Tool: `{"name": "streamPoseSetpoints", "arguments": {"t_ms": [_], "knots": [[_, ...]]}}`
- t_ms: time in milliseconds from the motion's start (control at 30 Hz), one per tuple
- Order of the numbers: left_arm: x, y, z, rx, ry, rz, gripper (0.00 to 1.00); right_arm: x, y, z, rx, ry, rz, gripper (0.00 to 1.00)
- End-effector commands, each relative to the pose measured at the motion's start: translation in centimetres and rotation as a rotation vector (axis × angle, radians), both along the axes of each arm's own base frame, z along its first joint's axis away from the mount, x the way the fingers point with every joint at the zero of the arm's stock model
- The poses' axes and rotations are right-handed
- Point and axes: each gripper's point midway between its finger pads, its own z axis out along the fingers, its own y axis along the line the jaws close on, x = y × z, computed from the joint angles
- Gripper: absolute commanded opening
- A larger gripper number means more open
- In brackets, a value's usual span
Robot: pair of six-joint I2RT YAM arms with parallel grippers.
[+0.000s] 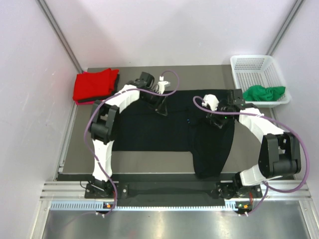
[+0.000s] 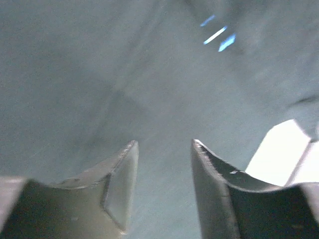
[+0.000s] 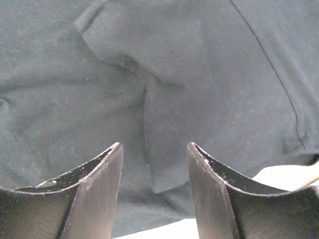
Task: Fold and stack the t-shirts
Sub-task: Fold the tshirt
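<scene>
While the black cloth t-shirt (image 1: 149, 130) is lying spread across the middle of the tabletop (image 1: 149, 162), long axis running left to right, both arms are hovering open above it: the left pincer (image 1: 162, 107) over its middle, the right pincer (image 1: 218, 119) over its folded right end.

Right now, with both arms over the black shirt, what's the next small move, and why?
Probably lower both grippers and pinch the cloth beneath them. The left gripper and right gripper hover open just above the black shirt with nothing between their fingers. The shirt lies spread out, not yet folded up.
</scene>
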Motion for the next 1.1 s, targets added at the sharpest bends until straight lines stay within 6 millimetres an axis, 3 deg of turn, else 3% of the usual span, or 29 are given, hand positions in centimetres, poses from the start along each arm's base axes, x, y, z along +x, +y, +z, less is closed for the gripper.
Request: {"name": "streamPoseSetpoints", "arguments": {"t_ms": [0,167,367,767,867,900,933,1000,1067], "knots": [[-2.0,-6.4,3.0,-0.302,0.286,0.025,0.54,1.1,-0.4,3.1,0.05,-0.066,-0.056,0.54],[-2.4,-10.2,1.4,-0.433,0.479,0.097,0.54,0.2,-1.7,4.3,0.052,-0.078,-0.115,0.55],[-3.3,-14.5,0.9,-0.481,0.571,0.08,0.52,-0.9,-3.2,3.4,0.026,-0.068,-0.168,0.55],[-4.0,-16.9,-1.5,-0.456,0.583,0.06,0.46,-1.9,-3.9,3.2,0.018,-0.052,-0.195,0.56],[-4.4,-17.6,-1.2,-0.471,0.566,0.027,0.32,-2.0,-4.1,2.9,0.013,-0.048,-0.201,0.56],[-4.4,-17.7,-1.1,-0.475,0.566,0.023,0.18,-2.1,-4.2,2.7,0.012,-0.042,-0.202,0.56],[-4.7,-17.6,-0.7,-0.477,0.566,0.02,0.13,-2.1,-4.2,2.7,0.011,-0.044,-0.205,0.56],[-5.0,-17.4,-0.1,-0.486,0.582,0.008,0.03,-2.2,-4.3,2.5,0.013,-0.045,-0.21,0.56],[-5.2,-17.0,0.9,-0.495,0.589,0.005,0.0,-2.2,-4.3,2.4,0.015,-0.043,-0.212,0.56]]}}
